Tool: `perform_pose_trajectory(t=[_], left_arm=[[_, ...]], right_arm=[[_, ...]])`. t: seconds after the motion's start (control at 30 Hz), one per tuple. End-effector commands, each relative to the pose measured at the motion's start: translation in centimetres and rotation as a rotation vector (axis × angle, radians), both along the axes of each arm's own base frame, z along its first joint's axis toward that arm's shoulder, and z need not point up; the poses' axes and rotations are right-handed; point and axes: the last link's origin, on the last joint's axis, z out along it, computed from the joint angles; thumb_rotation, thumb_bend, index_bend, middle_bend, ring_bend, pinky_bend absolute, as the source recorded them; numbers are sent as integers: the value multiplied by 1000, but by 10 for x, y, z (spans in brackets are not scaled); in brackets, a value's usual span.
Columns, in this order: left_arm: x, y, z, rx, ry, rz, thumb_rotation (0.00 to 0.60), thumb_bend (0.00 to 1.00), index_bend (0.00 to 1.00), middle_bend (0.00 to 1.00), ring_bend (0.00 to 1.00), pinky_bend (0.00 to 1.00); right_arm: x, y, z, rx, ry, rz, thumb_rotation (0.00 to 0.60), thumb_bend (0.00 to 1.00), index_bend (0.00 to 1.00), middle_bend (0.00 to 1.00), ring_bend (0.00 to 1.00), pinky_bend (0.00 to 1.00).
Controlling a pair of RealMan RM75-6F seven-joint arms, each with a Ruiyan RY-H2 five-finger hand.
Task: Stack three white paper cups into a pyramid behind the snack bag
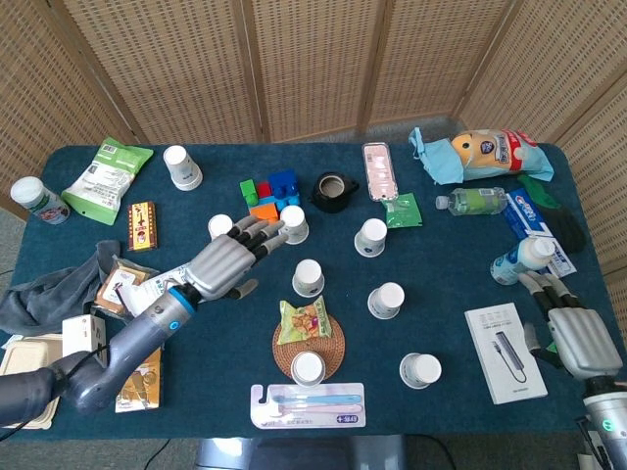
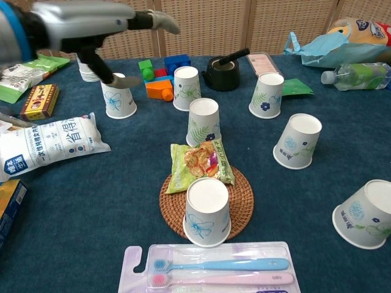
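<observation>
**A:** What is the left hand (image 1: pixel 227 262) doing?

**B:** Fingers spread wide, nothing in it, hovering over the table (image 1: pixel 460 284) left of centre, near a cup (image 2: pixel 118 96) on the block side. The right hand (image 1: pixel 578 336) is raised by the table's right edge, fingers apart, also empty.

**A:** And the cups for the pyramid?

**B:** One base cup (image 2: pixel 204 122) stands mouth-down just behind the snack bag (image 2: pixel 199 162), touching or almost touching its top edge. The bag lies half on a woven coaster (image 2: pixel 242 201) near the front edge. Another cup (image 2: pixel 187 88) stands further back by the blocks (image 2: pixel 160 78), and more are scattered toward the right side.

**A:** How will they handle?

**B:** I'd judge them very light and thin: waxed paper, tapered walls, a rolled rim, a printed leaf pattern. Squeeze hard and the wall dents; nudge one and it slides or tips on the felt-like cloth.

**A:** So where to take hold?

**B:** Around the mid-wall, thumb opposite the fingers, lightly. Inverted, the narrow closed base faces up, and it is stiffer there. The bag is crinkly foil, soft; best left alone.
</observation>
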Motion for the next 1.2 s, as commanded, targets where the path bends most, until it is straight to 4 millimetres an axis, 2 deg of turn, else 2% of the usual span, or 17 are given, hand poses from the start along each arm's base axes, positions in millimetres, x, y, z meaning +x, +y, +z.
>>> perform_pose_trajectory(t=[0.03, 0.33, 0.53, 0.7, 0.87, 1.2], left_arm=[[-34, -25, 38, 42, 24, 113, 600, 428, 0, 0, 0, 45], [-90, -70, 79, 105, -1, 242, 600, 427, 0, 0, 0, 48], [-116, -85, 93, 131, -11, 332, 600, 428, 0, 0, 0, 49], [-123, -91, 105, 168, -31, 351, 600, 428, 0, 0, 0, 54], [-124, -96, 115, 187, -37, 350, 600, 428, 0, 0, 0, 55], [-128, -97, 116, 187, -46, 355, 600, 427, 0, 0, 0, 66]], right_arm=[[15, -16, -7, 61, 2, 46, 529, 625, 3, 69, 0, 270], [35, -34, -36, 169, 46, 102, 521, 591, 0, 2, 0, 270], [50, -43, -58, 245, 90, 143, 514, 583, 0, 0, 0, 268], [58, -51, -72, 302, 137, 150, 505, 556, 0, 0, 0, 156], [66, -59, -83, 348, 169, 148, 497, 527, 0, 0, 0, 153], [80, -76, -103, 384, 207, 150, 494, 526, 0, 0, 0, 152]])
